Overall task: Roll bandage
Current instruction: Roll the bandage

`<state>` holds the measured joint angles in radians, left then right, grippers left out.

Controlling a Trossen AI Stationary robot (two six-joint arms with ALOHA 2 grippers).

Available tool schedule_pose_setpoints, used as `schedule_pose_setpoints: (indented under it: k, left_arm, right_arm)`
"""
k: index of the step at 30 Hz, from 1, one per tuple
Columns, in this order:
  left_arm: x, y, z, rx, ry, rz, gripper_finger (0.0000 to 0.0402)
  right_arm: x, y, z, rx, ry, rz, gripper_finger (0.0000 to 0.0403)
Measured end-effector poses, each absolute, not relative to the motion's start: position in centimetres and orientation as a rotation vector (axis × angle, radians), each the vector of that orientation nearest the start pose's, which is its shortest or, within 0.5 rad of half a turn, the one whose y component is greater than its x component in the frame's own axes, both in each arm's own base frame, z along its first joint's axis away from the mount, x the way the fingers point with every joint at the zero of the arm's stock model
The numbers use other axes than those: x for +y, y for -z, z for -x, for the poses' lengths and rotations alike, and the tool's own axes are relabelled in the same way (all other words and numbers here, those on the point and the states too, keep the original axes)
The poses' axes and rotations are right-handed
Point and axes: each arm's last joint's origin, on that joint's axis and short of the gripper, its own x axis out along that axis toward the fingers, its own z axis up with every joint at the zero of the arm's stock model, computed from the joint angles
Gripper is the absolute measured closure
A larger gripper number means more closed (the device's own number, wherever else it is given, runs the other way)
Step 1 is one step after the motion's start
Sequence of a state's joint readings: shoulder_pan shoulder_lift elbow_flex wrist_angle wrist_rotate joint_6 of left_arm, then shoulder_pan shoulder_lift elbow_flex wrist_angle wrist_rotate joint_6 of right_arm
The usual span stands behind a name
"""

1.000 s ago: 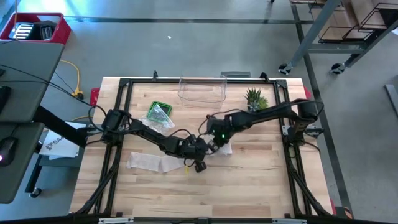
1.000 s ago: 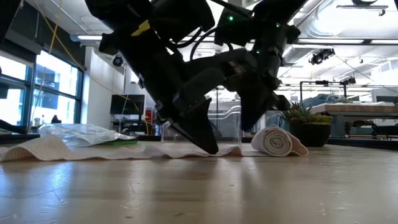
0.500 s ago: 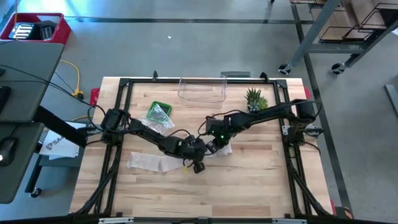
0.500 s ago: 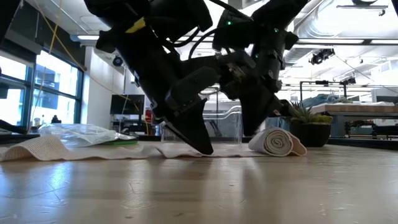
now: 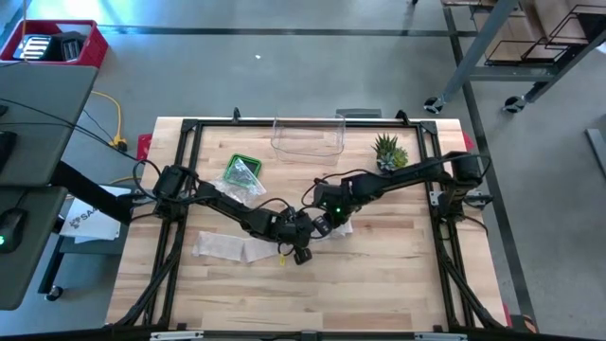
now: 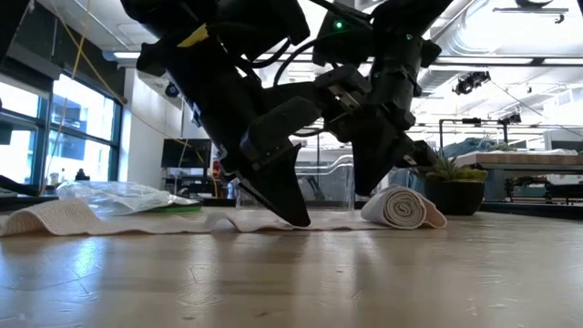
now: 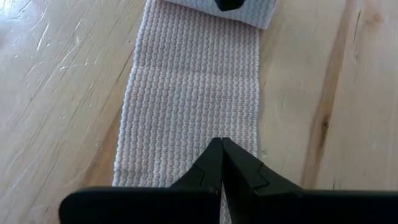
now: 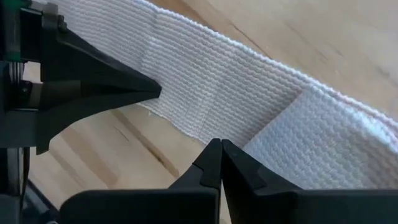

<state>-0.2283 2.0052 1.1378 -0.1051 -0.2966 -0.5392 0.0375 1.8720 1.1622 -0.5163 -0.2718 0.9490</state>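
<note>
A white woven bandage lies across the table. Its flat strip [image 5: 227,248] runs left, and its rolled-up end [image 6: 402,207] rests on the wood at the right. My left gripper [image 7: 221,143] is shut, its tip down on the flat strip a short way from the roll. My right gripper [image 8: 221,145] is also shut and stands at the roll's left side [image 8: 323,146], where the strip leaves it. In the low view the left fingers [image 6: 290,202] slant down to the strip, and the right fingers [image 6: 369,178] stand just beside the roll. My left gripper presses its shut fingertips down on the middle of the flat strip [image 7: 205,112], slanting from above and from the table's left, along the strip. The strip lies flat on the wood under them. My right gripper sets its shut fingertips [image 7: 227,5] against the roll's upper side, steeply from above. The roll stays on the table.
A clear plastic bin [image 5: 308,138] stands at the far edge, a small green plant [image 5: 390,150] to its right, and a green tray with a clear bag [image 5: 241,171] at the far left. Bare wood lies along the near side.
My right gripper has turned a little about its own pointing line beside the roll. The roll has crept slightly toward my left gripper. My left gripper has kept its tip on the strip.
</note>
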Motion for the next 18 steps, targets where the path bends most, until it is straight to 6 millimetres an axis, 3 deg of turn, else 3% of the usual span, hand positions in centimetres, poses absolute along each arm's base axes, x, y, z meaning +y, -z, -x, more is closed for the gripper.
schedule_pose_setpoints:
  k: [2,8,11,18]
  left_arm:
    - [-8.0,-11.6,-38.1,0.890,-0.306,0.242,0.0402]
    - [-8.2,-11.7,-38.3,0.882,-0.296,0.253,0.0402]
    - [-8.3,-11.7,-38.3,0.886,-0.287,0.253,0.0402]
    - [-8.4,-11.7,-38.2,0.892,-0.283,0.260,0.0401]
  right_arm:
    - [1.8,-15.3,-35.6,1.257,0.271,-0.877,0.0403]
    - [1.4,-17.2,-35.1,1.199,0.041,-0.394,0.0403]
    - [1.2,-18.0,-35.2,1.146,-0.054,-0.260,0.0403]
    - [3.1,-17.5,-35.7,1.106,-0.170,-0.090,0.0403]
